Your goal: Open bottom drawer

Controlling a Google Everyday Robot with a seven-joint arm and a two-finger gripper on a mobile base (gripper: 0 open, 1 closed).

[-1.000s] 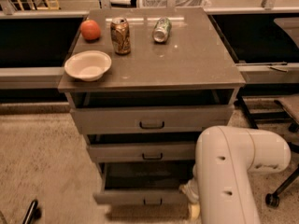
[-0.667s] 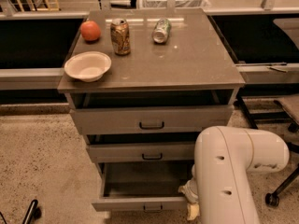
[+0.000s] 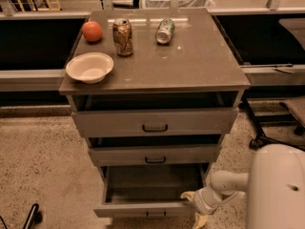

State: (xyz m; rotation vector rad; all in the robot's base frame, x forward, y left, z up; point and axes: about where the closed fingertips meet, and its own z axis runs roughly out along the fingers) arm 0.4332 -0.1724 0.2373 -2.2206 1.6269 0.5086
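Bottom drawer (image 3: 143, 209) standing well out over the speckled floor (image 3: 43, 166), gripper (image 3: 194, 207) at its front edge's right end, fingers (image 3: 188, 195) spread apart.

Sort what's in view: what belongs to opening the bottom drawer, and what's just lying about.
Job: bottom drawer, open; its handle; gripper, at the drawer's right front corner.
Lying about: orange, upright can, tipped can and bowl, all on the cabinet top; top drawer; middle drawer.
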